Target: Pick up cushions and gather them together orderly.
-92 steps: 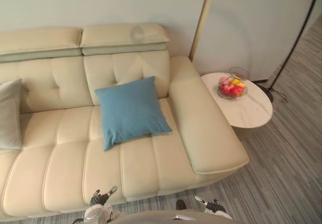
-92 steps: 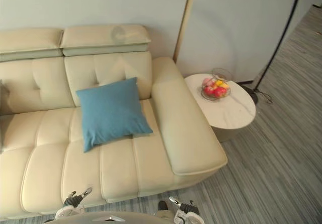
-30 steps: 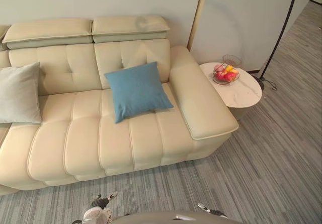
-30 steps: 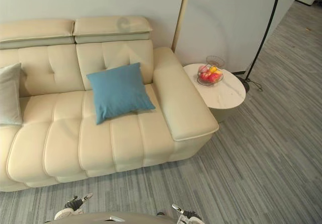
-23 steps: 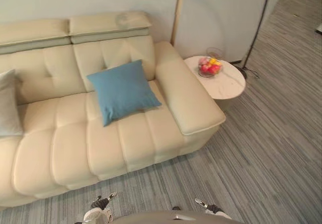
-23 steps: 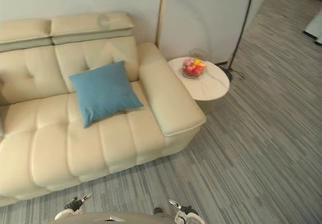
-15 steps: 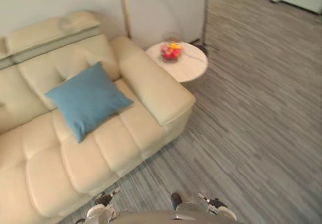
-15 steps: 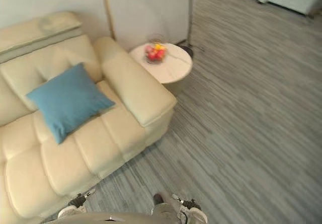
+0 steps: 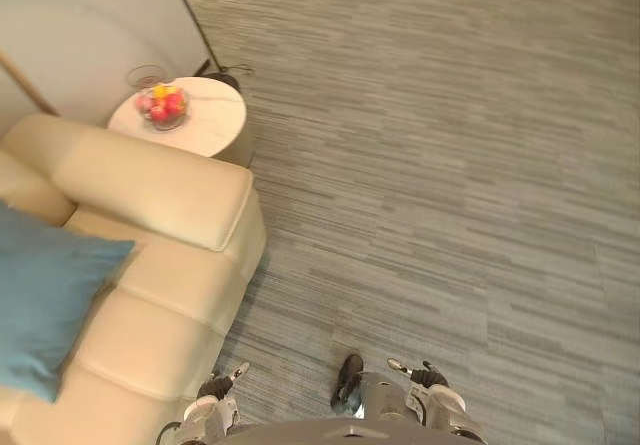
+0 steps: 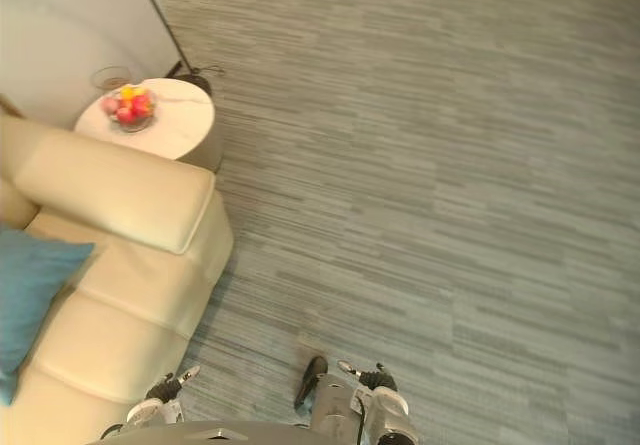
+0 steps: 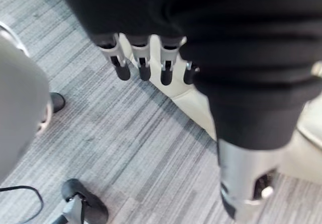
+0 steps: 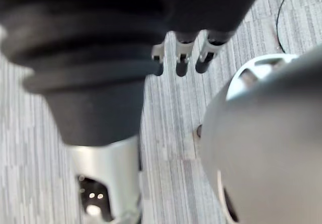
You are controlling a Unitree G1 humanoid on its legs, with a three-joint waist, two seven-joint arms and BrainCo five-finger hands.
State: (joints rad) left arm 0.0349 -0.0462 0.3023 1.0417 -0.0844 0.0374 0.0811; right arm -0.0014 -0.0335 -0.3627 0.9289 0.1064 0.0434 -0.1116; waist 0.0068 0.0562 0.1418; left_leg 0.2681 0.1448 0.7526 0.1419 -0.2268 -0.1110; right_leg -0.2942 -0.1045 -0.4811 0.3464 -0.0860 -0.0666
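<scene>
Locating blue cushion [image 9: 40, 305]: lies on sofa [image 9: 150, 190] seat, far to robot's left. You reach nearer with left hand [image 11: 143, 65]; right hand [image 12: 182, 65] well apart. Both hang relaxed, empty.

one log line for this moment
left hand: open, empty | right hand: open, empty | blue cushion: on sofa, untouched | fruit bowl: on side table

Swung right, off the sofa [image 9: 150, 195].
Now facing floor [image 9: 450, 185] beside sofa; cushion [image 9: 45, 300] on sofa half cut off.
</scene>
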